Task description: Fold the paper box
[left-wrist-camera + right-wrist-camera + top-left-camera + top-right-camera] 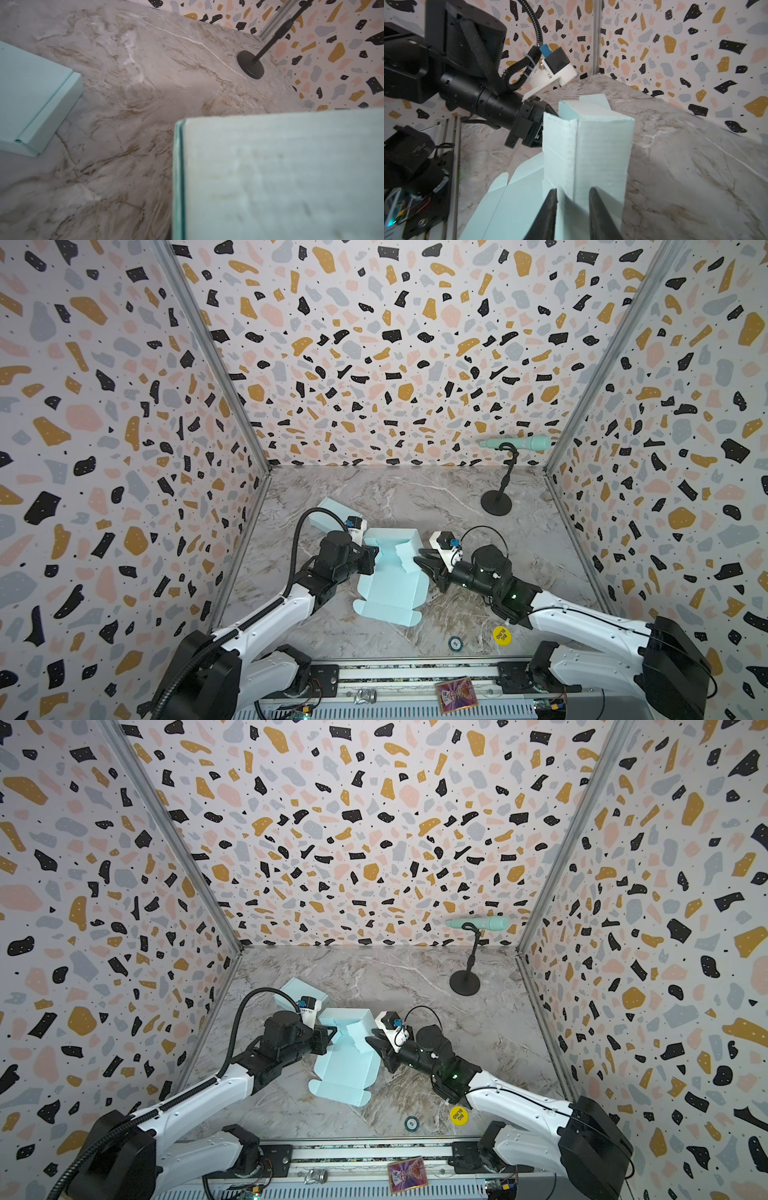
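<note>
The left gripper (375, 556) pinches the raised left wall of the box (390, 589), seemingly shut tight. The right gripper (572, 189) stands partly open, straddling the opposite wall's corner.

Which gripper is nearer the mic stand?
Right. The right gripper is at the box's right wall, toward the mic stand; the left gripper is at its left wall, farther.

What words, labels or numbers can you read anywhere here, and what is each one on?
"BIG BLIND": on the yellow disc.
Too small to read: the centre mark on the teal chip beside it.
Too blurred to read: the print on the purple card lying on the front rail.
No print shows on the paper box.
</note>
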### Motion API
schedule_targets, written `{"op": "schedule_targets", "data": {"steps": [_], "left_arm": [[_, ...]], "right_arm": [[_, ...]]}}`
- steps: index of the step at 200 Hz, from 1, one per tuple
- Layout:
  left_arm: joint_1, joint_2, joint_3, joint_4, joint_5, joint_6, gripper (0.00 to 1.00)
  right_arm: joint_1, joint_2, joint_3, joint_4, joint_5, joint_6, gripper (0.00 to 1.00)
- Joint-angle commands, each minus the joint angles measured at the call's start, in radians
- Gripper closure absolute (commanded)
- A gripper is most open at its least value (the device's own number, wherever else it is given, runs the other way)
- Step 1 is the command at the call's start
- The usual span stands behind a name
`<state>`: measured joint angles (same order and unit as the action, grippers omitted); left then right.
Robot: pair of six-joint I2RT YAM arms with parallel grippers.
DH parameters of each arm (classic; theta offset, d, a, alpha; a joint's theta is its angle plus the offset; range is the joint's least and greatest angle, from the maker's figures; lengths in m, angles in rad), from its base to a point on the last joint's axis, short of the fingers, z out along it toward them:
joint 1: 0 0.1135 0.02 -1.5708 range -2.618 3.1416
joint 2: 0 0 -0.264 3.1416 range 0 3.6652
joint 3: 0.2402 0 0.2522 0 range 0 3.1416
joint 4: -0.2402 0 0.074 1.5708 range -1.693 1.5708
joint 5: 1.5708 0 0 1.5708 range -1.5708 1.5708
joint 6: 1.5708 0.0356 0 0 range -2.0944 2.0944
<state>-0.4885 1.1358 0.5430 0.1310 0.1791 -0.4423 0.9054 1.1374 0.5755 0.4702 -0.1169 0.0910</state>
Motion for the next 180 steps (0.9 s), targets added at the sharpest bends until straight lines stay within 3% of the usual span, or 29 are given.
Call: {"op": "schedule_targets", "data": {"steps": [1, 28, 89, 180], "left_arm": [[-0.040, -0.011, -0.010, 0.073, -0.005, -0.034, 1.00], [-0.062, -0.017, -0.021, 0.081, -0.039, -0.065, 1.00], [-0.126, -0.015, -0.037, 0.105, -0.117, -0.106, 1.00], [-0.192, 0.001, -0.049, 0.169, -0.174, -0.172, 1.00]], "right_arm": [[0.053, 0.052, 0.068, -0.081, 0.236, -0.010, 0.69], [0.088, 0.113, 0.122, -0.141, 0.401, 0.013, 0.68], [0.144, 0.248, 0.225, -0.259, 0.659, 0.028, 0.70], [0.224, 0.428, 0.330, -0.320, 1.034, -0.042, 0.82]]}}
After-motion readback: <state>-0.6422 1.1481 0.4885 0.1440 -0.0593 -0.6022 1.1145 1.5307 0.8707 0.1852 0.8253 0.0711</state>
